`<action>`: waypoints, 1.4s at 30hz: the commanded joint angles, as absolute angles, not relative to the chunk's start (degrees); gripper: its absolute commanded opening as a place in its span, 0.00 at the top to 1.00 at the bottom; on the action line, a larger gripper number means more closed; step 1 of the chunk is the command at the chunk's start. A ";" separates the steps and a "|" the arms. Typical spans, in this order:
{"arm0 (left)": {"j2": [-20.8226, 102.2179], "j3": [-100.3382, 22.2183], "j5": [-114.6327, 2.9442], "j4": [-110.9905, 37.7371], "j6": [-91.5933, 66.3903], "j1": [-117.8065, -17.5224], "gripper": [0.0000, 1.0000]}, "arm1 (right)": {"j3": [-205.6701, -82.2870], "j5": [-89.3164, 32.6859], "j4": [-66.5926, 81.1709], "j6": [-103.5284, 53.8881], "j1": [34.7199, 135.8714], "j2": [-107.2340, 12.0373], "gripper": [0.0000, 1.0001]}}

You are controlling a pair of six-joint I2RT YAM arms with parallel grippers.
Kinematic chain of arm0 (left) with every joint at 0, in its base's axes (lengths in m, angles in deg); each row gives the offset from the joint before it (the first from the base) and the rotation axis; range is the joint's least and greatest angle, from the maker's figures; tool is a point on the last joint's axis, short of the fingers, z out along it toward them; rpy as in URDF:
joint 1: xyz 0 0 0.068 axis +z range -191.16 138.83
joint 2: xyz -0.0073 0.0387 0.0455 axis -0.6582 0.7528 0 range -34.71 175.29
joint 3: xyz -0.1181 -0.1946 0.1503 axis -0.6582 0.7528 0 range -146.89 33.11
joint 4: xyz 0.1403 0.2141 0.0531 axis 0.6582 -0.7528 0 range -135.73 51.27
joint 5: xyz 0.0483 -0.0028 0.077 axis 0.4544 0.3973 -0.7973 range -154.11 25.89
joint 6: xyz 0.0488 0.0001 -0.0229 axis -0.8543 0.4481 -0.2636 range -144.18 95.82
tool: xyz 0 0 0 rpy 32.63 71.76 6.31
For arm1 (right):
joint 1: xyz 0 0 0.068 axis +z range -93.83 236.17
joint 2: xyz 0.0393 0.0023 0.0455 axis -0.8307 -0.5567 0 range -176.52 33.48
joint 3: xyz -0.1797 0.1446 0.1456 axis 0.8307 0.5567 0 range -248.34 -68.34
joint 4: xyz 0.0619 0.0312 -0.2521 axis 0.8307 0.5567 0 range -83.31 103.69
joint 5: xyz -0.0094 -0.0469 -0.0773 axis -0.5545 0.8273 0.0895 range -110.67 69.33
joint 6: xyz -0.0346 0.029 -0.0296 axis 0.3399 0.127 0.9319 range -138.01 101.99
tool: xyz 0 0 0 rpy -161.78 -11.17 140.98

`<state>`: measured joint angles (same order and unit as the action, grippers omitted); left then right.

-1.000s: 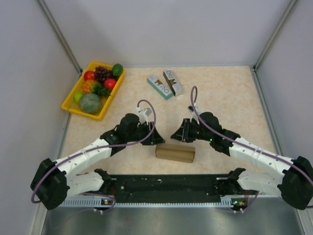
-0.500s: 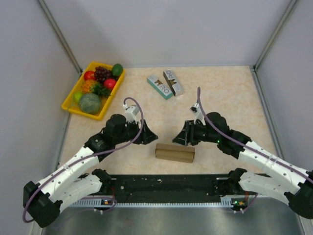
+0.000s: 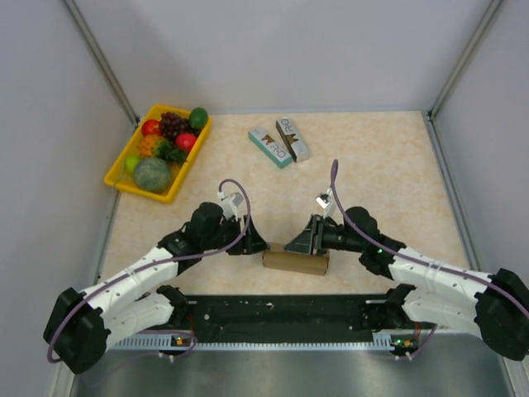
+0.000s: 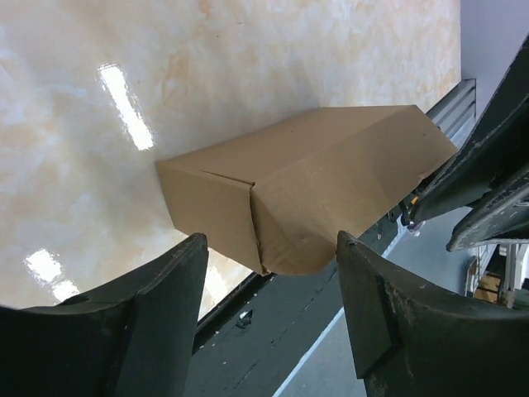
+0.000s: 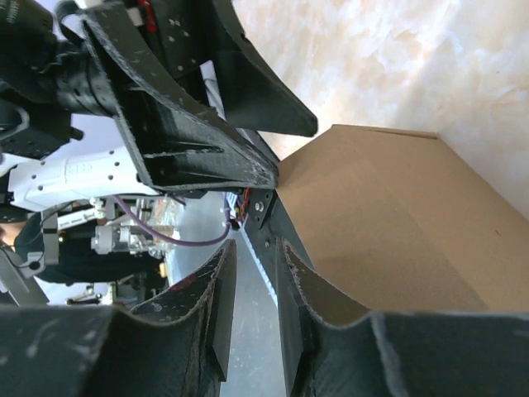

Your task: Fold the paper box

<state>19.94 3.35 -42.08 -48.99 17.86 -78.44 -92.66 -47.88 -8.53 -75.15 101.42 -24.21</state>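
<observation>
We are poising left gripper (image 4: 269, 248) – partly open – and right gripper (image 5: 256, 256), barely parted, both empty, at one end of the box (image 3: 296, 262), probably to tuck it.

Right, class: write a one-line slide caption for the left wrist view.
Open left gripper facing one end of the folded paper box on the table.

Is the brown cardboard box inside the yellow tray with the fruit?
No, the plain brown cardboard box lies on the beige marbled table, well apart from the yellow plastic fruit tray.

One paper box (image 3: 296, 261), two printed boxes (image 3: 270, 146), one fruit tray (image 3: 139, 191)
</observation>
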 commanded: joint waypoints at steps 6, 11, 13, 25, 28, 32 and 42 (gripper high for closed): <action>20.49 7.97 -39.23 -39.70 20.47 -78.25 0.32 | -86.64 -46.52 -20.37 -76.19 101.96 -23.82 0.76; 20.66 9.55 -39.76 -39.17 20.82 -78.25 0.33 | -82.85 -45.46 -26.25 -77.24 101.87 -26.28 0.77; 20.57 10.61 -39.94 -36.45 21.52 -78.25 0.33 | -81.36 -45.20 -28.62 -76.89 101.87 -27.16 0.78; 16.36 13.94 -39.59 -35.66 22.13 -78.25 0.32 | -82.49 -43.53 -24.52 -73.20 101.34 -30.60 0.78; 13.81 16.93 -38.18 -32.50 23.62 -78.25 0.32 | -84.16 -43.53 -21.52 -72.76 101.26 -29.98 0.78; 11.61 20.71 -38.70 -30.21 24.77 -78.25 0.32 | -85.39 -44.05 -20.20 -73.20 101.26 -29.54 0.78; 15.31 29.41 -43.87 -24.66 28.03 -78.17 0.47 | -91.89 -45.55 -11.87 -73.21 101.00 -24.10 0.77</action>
